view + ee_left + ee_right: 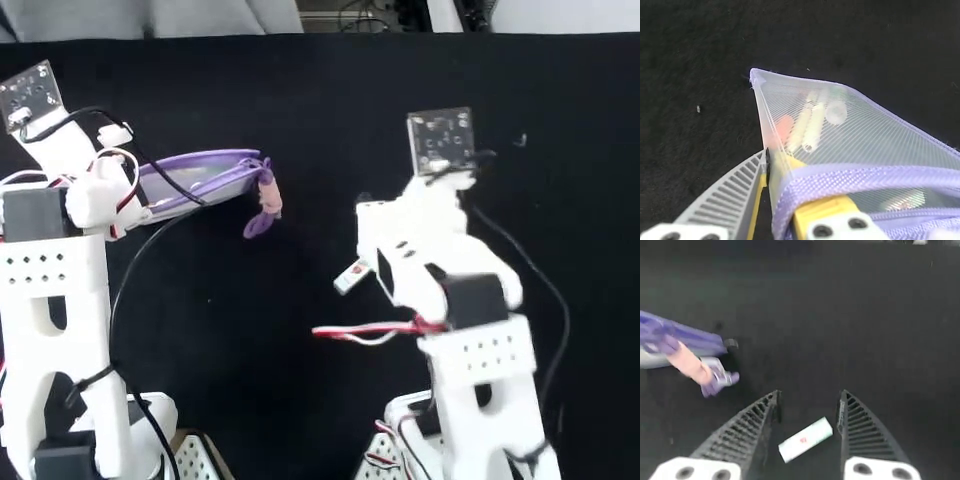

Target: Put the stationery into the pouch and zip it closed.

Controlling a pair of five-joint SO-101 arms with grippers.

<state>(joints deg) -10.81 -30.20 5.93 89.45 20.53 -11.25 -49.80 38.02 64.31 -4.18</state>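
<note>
A clear pouch (205,170) with purple trim hangs lifted above the black table, and my left gripper (767,156) is shut on its edge. Through the pouch wall (855,135) I see pale pens (807,127), an orange item (784,127) and a small round piece (836,112). A pink and purple zipper tassel (265,205) dangles from the pouch's end (685,337). My right gripper (807,399) is open high above the table. A small white eraser (805,439) lies below, between its two fingers, touching neither. In the high view the eraser (349,277) sits at the right arm's tip.
The black tabletop (330,110) stretches behind both arms, with the table's far edge at the back. Red and white cables (365,331) hang from the right arm (440,270). The white bases stand at the front edge.
</note>
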